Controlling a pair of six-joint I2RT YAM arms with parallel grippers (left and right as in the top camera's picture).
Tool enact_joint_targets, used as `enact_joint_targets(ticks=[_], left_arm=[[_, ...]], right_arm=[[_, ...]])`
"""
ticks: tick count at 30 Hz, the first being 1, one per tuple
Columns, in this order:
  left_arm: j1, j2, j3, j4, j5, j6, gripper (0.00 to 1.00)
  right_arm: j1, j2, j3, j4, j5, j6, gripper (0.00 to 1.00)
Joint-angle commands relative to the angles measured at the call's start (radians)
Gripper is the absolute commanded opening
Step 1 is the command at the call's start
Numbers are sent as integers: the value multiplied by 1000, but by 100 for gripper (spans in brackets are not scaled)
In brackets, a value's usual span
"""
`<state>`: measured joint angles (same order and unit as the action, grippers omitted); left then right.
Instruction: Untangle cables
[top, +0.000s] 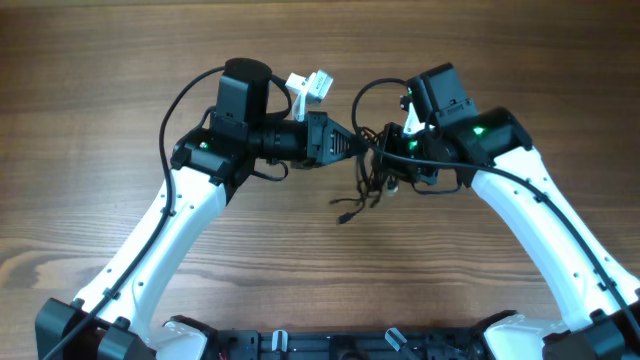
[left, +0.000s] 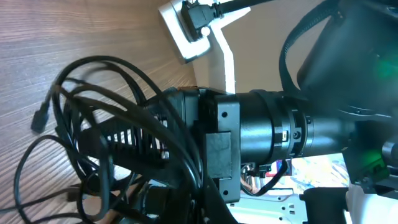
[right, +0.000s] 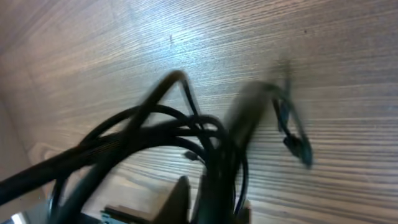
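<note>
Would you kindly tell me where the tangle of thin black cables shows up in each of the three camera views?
Overhead: the cables sit just right of centre, one end trailing down-left.
Left wrist: they loop across the left half.
Right wrist: blurred loops fill the lower centre.
Shared landmark: the wooden table beneath them in all views.
</note>
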<state>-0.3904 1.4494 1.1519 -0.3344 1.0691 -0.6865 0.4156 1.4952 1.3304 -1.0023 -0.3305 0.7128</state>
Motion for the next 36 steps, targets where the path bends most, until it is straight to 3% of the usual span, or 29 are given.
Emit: enact_joint_targets(ticks=[1, 6, 10, 17, 21, 33, 36], left_arm=[[3, 4, -2, -17, -17, -6, 4], [3, 4, -2, -216, -339, -18, 4], [3, 5, -2, -339, -552, -111, 4], [3, 5, -2, -365, -638, -116, 4], [3, 5, -2, -383, -698, -115, 4], [3, 5, -2, -393, -725, -115, 4], [3, 5, -2, -405, -780, -138, 4]], right_arm=[[-1, 5, 17, 1, -43, -3, 4], [-4, -47, 36, 3, -82, -7, 4], [-4, -133, 40, 44, -80, -34, 4], [-4, -303, 40, 166, -63, -31, 6], [-3, -385, 40, 174, 76, -29, 10], [-4, -429, 39, -60, 491, 137, 7], [-4, -428, 39, -88, 591, 225, 11]])
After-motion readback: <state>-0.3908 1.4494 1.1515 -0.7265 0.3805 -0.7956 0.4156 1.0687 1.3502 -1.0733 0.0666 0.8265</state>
